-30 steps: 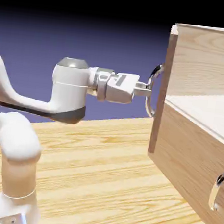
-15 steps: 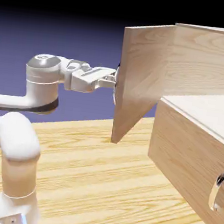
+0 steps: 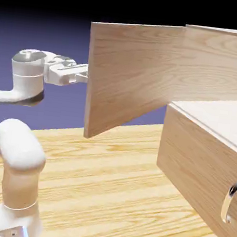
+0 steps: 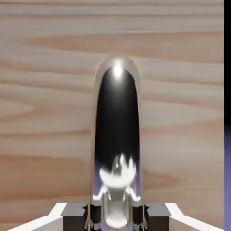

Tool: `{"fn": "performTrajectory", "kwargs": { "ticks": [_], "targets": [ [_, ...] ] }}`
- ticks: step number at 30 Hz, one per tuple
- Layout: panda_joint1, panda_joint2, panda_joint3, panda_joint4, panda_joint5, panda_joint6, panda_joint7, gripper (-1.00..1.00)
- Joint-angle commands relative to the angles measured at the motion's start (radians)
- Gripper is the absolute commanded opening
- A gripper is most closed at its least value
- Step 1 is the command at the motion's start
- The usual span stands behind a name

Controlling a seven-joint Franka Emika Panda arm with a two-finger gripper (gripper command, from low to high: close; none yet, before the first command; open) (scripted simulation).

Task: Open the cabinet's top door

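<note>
Gleaming curved handle (image 4: pixel 117 131), wood-grain door (image 3: pixel 131 75)

A tabletop (image 3: pixel 112 188) of pale yellow wood with streaky grain spreads across the near part of the scene, reaching the left and lower edges of the exterior view. Beyond its far edge stands a plain blue-violet backdrop (image 3: pixel 27 31), darkening to black higher up.

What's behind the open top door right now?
Behind the top door, the gripper's hand shows in part; its fingertips and the handle are hidden in the exterior view.
</note>
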Motion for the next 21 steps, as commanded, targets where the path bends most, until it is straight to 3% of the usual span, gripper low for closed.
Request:
{"fn": "performTrajectory", "kwargs": {
  "ticks": [1,21],
  "targets": [
    [-0.017,0.017,0.037,0.03,0.03,-0.034,0.003,-1.0],
    [-0.605,0.161,0.542,0.751,0.344,-0.59,-0.033,-1.0]
  ]
}}
